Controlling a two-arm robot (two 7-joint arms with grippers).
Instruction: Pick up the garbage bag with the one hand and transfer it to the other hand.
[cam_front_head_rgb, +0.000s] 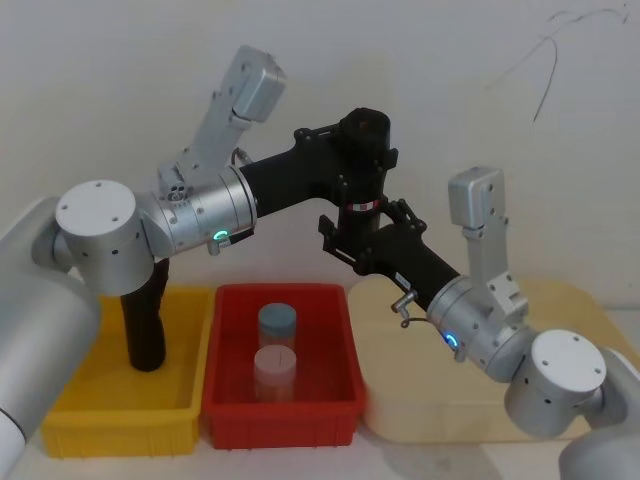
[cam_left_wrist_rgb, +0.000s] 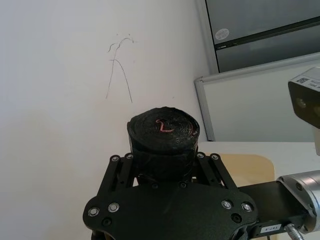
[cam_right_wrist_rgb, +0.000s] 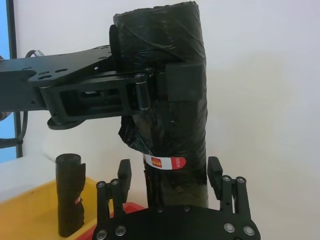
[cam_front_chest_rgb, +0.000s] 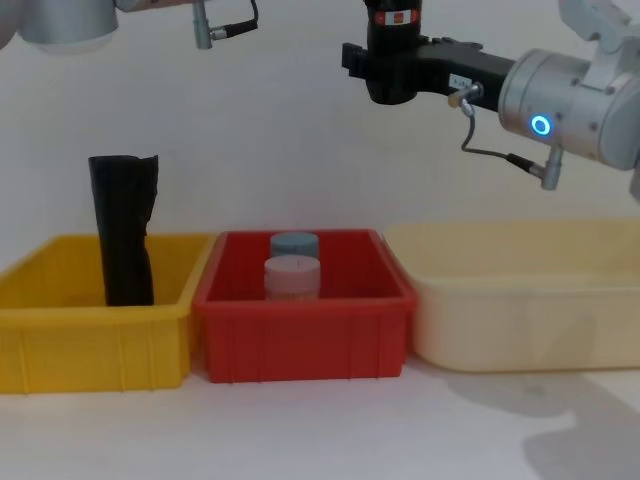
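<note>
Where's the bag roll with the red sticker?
In the head view the garbage bag stands mid-air near the middle, above the red bin, clamped by the left gripper, the right gripper open around its lower end.

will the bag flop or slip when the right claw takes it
Probably stiff: the bag stands straight below the left claw without sagging. Its glossy wrap may slip. A loose flap near the label could snag the right claw.

Two-tone build: silver-grey and black.
Round silver joints; teal-green ring (cam_front_head_rgb: 218, 238) on left arm (cam_front_head_rgb: 190, 210), blue ring (cam_front_head_rgb: 452, 340) and thin grey cable (cam_front_chest_rgb: 488, 152) on right arm (cam_front_head_rgb: 488, 318). Left gripper (cam_left_wrist_rgb: 164, 157) and right gripper (cam_right_wrist_rgb: 170, 167) black, with linked fingers (cam_right_wrist_rgb: 222, 192) studded with silver screws.
</note>
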